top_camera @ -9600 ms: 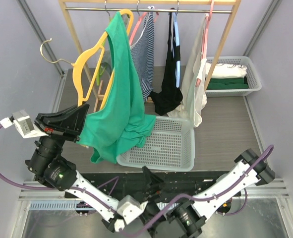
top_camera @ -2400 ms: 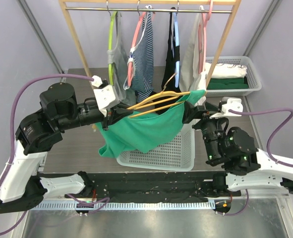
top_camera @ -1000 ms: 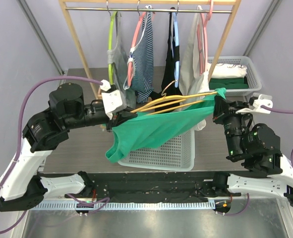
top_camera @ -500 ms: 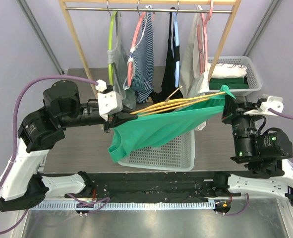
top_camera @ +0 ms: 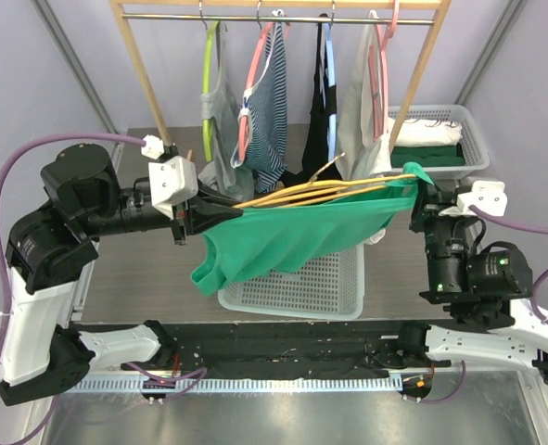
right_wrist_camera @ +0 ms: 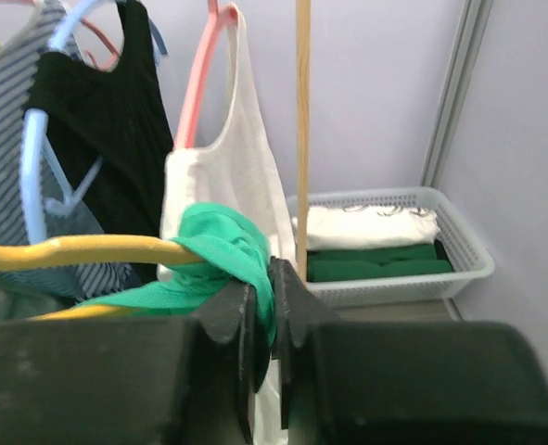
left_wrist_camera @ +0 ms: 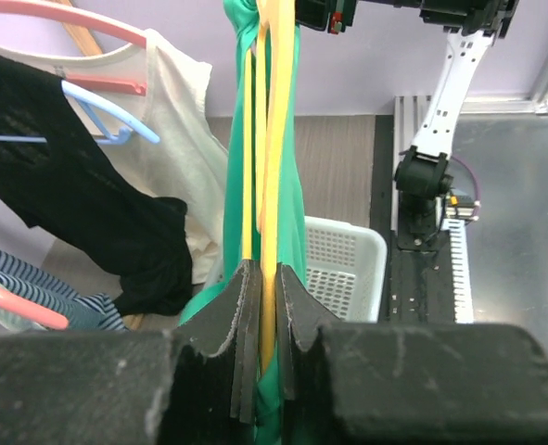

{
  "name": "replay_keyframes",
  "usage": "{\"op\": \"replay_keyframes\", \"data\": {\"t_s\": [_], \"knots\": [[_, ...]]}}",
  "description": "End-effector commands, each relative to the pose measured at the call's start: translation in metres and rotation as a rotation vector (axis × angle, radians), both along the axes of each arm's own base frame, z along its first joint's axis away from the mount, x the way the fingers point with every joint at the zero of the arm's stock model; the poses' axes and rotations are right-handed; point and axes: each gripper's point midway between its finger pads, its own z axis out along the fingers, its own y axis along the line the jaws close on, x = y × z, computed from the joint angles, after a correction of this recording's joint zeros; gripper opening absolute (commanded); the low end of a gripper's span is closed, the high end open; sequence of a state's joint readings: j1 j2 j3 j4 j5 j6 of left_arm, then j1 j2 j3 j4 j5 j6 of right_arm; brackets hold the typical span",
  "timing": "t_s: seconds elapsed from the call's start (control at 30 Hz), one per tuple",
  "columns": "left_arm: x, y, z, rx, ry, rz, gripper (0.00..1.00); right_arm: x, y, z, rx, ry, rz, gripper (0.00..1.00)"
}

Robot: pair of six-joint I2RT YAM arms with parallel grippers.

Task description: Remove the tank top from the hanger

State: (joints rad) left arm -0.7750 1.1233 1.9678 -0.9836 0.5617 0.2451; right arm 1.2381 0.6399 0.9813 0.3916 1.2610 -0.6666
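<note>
Being stretched above the basket [top_camera: 334,283], the tank top [top_camera: 292,236] is being pinched at 3 o'clock by the right gripper [top_camera: 420,193], the hanger [top_camera: 320,193] clamped at 9 o'clock by the left gripper [top_camera: 220,207]; the strap should be slid outward off the tip.

Left arm [top_camera: 77,197] raised, reaching rightward, jaws pinched tight; right arm [top_camera: 479,274] reaching forward, jaws pinched tight.

Four garments are hung along a wooden rack [top_camera: 140,65] at twelve o'clock: a grey top [top_camera: 223,102], a striped top [top_camera: 272,111], a black top [top_camera: 318,139] and a white top [top_camera: 355,120]. A white mesh basket [top_camera: 320,278] is set at six o'clock of them; folded white laundry [top_camera: 422,133] and folded green laundry [top_camera: 431,158] are held in a second basket [top_camera: 477,139] at two o'clock.
</note>
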Motion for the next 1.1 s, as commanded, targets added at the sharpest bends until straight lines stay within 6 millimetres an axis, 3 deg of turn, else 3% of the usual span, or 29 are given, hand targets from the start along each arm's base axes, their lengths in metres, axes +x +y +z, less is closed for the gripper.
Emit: {"op": "replay_keyframes", "data": {"t_s": [0.0,0.1,0.17,0.23,0.43,0.57,0.63,0.67,0.8,0.93,1.07], "knots": [[-0.039,0.030,0.042,-0.145,-0.013,-0.023,0.00,-0.020,-0.066,-0.026,0.187,0.126,-0.178,0.39],[-0.034,0.022,0.041,-0.142,0.008,-0.039,0.00,-0.012,-0.041,-0.037,0.108,0.147,-0.144,0.92],[-0.027,0.019,0.040,-0.136,0.006,-0.021,0.00,-0.005,-0.021,-0.037,0.041,0.159,-0.104,1.00],[-0.025,0.019,0.041,-0.133,-0.007,-0.015,0.00,-0.002,-0.007,-0.032,0.047,0.154,-0.057,1.00],[-0.017,0.020,0.032,-0.108,-0.022,0.014,0.00,-0.010,-0.010,-0.004,0.208,0.089,0.088,1.00],[-0.011,0.016,0.023,-0.087,-0.015,0.017,0.00,-0.025,0.028,0.025,0.298,0.034,0.407,0.98],[-0.010,0.013,0.019,-0.081,0.000,0.010,0.00,-0.028,0.043,0.031,0.294,0.036,0.478,0.98],[-0.009,0.012,0.020,-0.083,0.000,0.008,0.00,-0.030,0.062,0.030,0.274,0.047,0.545,0.98],[-0.007,0.008,0.021,-0.087,0.013,0.001,0.00,-0.021,0.087,0.020,0.202,0.096,0.540,0.99],[-0.007,0.009,0.023,-0.090,0.008,0.005,0.00,-0.022,0.085,0.025,0.206,0.083,0.545,0.99],[-0.006,0.009,0.020,-0.084,0.009,0.008,0.00,-0.024,0.065,0.026,0.242,0.068,0.506,0.94]]}}
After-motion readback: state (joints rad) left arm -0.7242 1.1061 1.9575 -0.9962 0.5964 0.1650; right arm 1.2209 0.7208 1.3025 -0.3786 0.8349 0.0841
